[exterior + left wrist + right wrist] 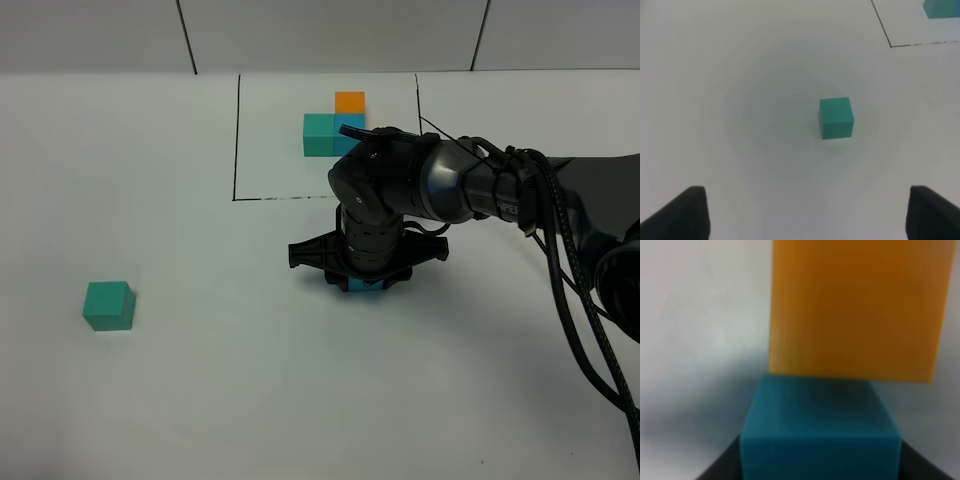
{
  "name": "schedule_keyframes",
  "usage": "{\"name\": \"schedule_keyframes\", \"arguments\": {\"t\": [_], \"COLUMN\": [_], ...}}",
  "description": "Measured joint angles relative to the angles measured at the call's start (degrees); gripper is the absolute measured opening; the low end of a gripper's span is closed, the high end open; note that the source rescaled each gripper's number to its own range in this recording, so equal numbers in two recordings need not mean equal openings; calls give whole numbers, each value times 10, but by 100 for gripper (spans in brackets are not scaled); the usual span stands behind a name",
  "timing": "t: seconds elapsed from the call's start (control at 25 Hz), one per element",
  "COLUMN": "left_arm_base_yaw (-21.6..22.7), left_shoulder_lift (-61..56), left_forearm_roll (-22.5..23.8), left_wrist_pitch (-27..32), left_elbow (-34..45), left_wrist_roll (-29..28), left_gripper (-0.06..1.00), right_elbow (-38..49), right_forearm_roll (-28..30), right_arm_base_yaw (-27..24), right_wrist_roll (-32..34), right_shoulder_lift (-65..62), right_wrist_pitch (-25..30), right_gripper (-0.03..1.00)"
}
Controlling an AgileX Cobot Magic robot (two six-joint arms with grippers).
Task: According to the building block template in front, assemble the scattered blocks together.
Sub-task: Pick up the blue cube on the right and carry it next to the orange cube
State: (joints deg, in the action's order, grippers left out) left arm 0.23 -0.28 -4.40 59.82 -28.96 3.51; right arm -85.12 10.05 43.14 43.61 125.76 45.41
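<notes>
Left claw (807,215) stands wide, its two dark fingertips (682,215) far apart and holding nothing above the white bench (200,400). Ahead of it, between the lines of the two tips, the teal-green cube (836,117) sits alone and upright; from the high camera this cube (108,305) lies far to the left, well apart from everything else. Further right and toward the back, the building block template (322,133) rests inside a thin black frame (237,140): a teal-green cube joined to a blue one, with an orange one behind the blue, the blue partly hidden by the right arm (450,180). In front of the frame, outside its line, the right claw (365,280) points down and is closed on the blue cube (365,287), whose lower edge peeks out beneath it. Its wrist view shows that blue cube (820,440) between two dark fingers, with the orange cube (857,310) just beyond it; blur hides whether the two touch. Black cables (570,290) trail along the arm, and a few white letters (510,208) on it are too small to read.
</notes>
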Motion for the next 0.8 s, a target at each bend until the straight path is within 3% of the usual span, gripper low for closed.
{"name": "schedule_keyframes", "arguments": {"t": [0.8], "left_arm_base_yaw": [0], "left_shoulder_lift": [0], "left_forearm_roll": [1], "left_wrist_pitch": [0], "left_elbow": [0], "left_wrist_roll": [0], "left_gripper": [76], "right_elbow": [-5], "right_forearm_roll": [3], "right_arm_base_yaw": [-5], "right_wrist_roll": [2], "right_shoulder_lift": [7], "right_wrist_pitch": [-3], "right_gripper": [2]}}
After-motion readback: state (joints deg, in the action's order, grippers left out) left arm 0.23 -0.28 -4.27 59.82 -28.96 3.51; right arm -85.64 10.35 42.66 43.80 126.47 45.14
